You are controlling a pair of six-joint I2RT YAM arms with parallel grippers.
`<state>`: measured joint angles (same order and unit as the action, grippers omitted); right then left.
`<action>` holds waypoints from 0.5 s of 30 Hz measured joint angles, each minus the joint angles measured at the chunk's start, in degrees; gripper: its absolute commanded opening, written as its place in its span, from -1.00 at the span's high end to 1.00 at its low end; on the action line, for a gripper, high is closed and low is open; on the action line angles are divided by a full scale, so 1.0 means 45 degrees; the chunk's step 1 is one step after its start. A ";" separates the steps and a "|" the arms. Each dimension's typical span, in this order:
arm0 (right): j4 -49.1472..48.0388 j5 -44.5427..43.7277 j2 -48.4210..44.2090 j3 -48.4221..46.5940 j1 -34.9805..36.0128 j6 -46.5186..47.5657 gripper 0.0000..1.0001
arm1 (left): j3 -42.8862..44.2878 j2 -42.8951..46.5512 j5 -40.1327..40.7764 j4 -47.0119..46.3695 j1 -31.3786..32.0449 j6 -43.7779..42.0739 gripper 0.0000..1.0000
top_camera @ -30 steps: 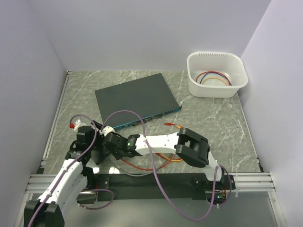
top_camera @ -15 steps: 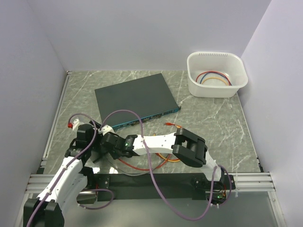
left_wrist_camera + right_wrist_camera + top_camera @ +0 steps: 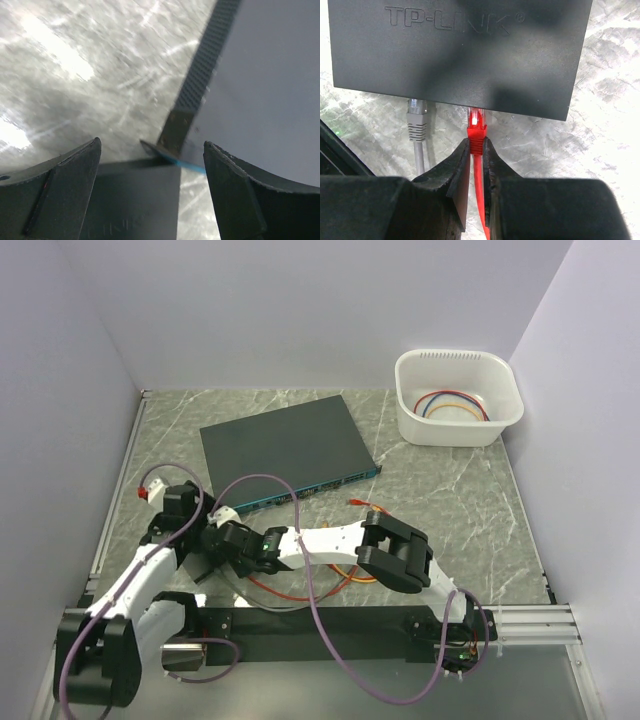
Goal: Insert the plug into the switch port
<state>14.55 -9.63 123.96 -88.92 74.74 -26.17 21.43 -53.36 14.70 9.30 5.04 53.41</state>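
Note:
The switch [image 3: 285, 445] is a large flat dark grey box with a teal front edge, lying at the table's middle. In the left wrist view its corner [image 3: 260, 75] shows ahead. My right gripper [image 3: 476, 150] is shut on a red plug [image 3: 476, 131]. The plug's clear tip sits at the edge of a smaller black TP-LINK slab [image 3: 460, 50], not at the switch. In the top view this gripper [image 3: 222, 540] is in front of the switch's left end. My left gripper [image 3: 151, 145] is open over the slab's corner [image 3: 135, 200]; in the top view it [image 3: 190, 525] sits just left of the right gripper.
A grey plug [image 3: 417, 122] is in the slab beside the red one. Red cable [image 3: 290, 592] and orange cable [image 3: 365, 575] loop on the table under the right arm. An orange plug end [image 3: 365, 505] lies near the switch's front. A white bin [image 3: 410, 425] with coiled cables stands at the back right.
My left arm has swung left and farther from the bases. My right arm has shifted slightly left, still shut on the red plug.

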 measured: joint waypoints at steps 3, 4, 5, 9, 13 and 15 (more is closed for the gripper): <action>-0.0010 0.0005 0.0005 0.0000 -0.0005 0.0000 1.00 | 0.0287 -0.0811 -0.0155 -0.0126 -0.0452 -0.0117 -0.79; -0.0010 0.0005 0.0005 0.0000 -0.0005 0.0000 1.00 | 0.0316 -0.1015 -0.0243 -0.0175 -0.0563 -0.0131 -0.78; -0.0015 0.0005 0.0005 0.0005 -0.0005 0.0005 1.00 | 0.0316 -0.1137 -0.0384 -0.0209 -0.0665 -0.0131 -0.77; -0.0029 0.0000 0.0005 0.0015 -0.0005 0.0005 1.00 | 0.0204 -0.1171 -0.1044 -0.0389 -0.0748 -0.0049 -0.76; -0.0029 0.0024 0.0005 0.0015 -0.0029 0.0005 1.00 | 0.0019 -0.1088 -0.1661 -0.0612 -0.0792 -0.0044 -0.75; -0.0024 0.0049 0.0005 0.0015 -0.0044 0.0005 1.00 | -0.0141 -0.0908 -0.1977 -0.0850 -0.0797 -0.0039 -0.75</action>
<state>14.44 -9.41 123.98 -88.86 74.54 -26.15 20.80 -57.45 5.80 5.48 1.45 53.23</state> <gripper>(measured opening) 0.178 0.874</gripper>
